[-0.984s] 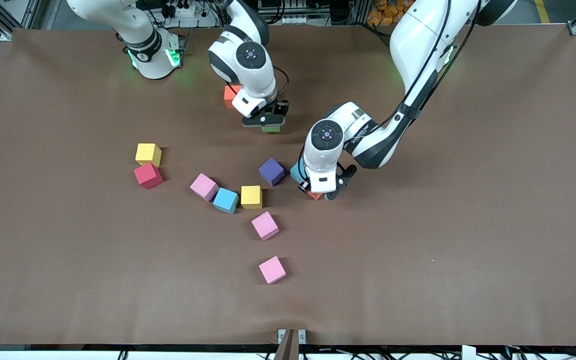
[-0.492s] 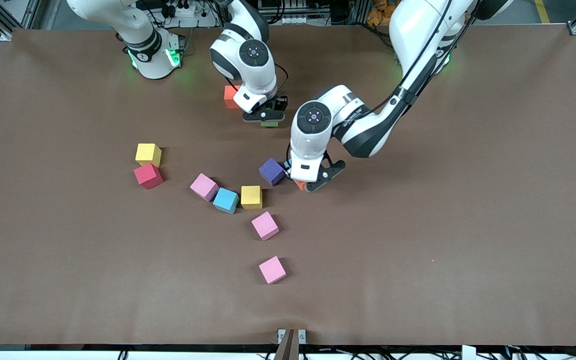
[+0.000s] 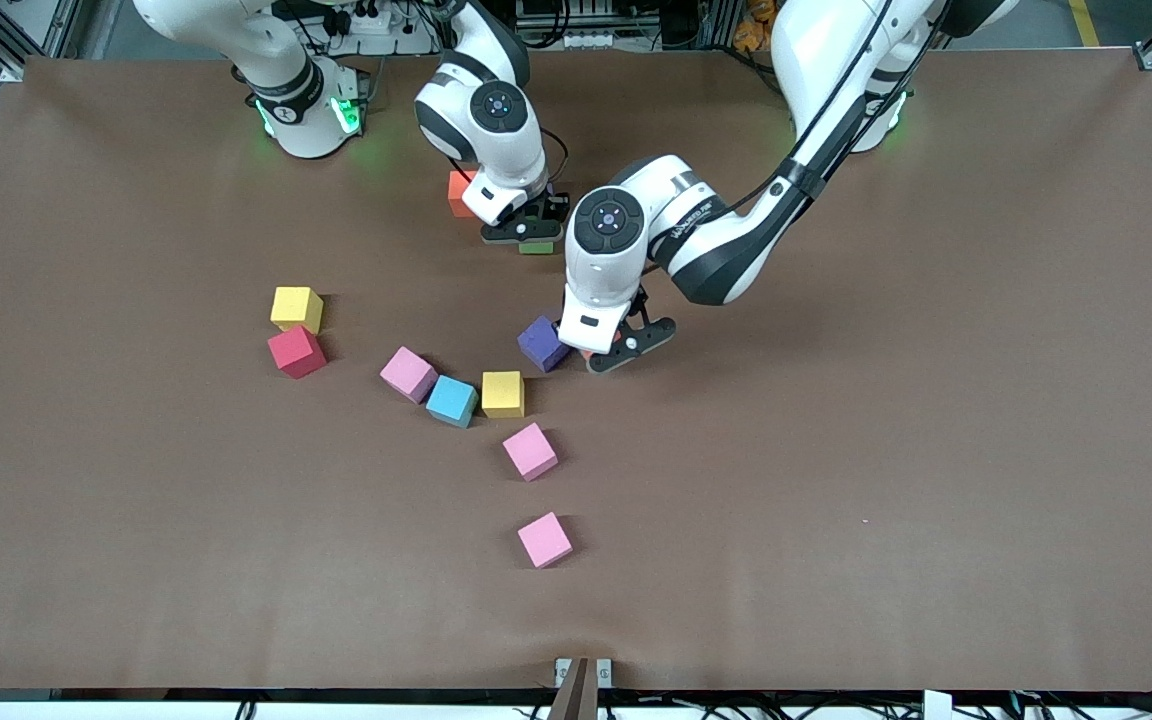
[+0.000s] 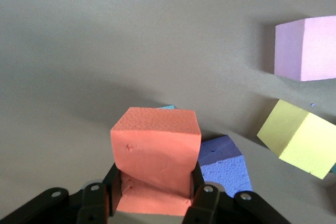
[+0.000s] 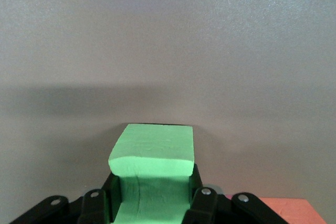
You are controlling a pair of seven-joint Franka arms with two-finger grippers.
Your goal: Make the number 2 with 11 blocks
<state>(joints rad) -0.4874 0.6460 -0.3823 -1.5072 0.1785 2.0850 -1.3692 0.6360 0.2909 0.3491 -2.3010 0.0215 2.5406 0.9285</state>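
Left gripper point(image 3: 608, 352) is clamping an orange block point(image 4: 155, 156) just beside the purple block point(image 3: 543, 343); right gripper point(image 3: 528, 236) is clamping the green block point(image 5: 152, 169). Both blocks are awaiting placement, probably as the digit's first cubes.

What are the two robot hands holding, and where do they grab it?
The left hand pinches an orange block by two opposite sides. The right hand pinches a green block the same way.
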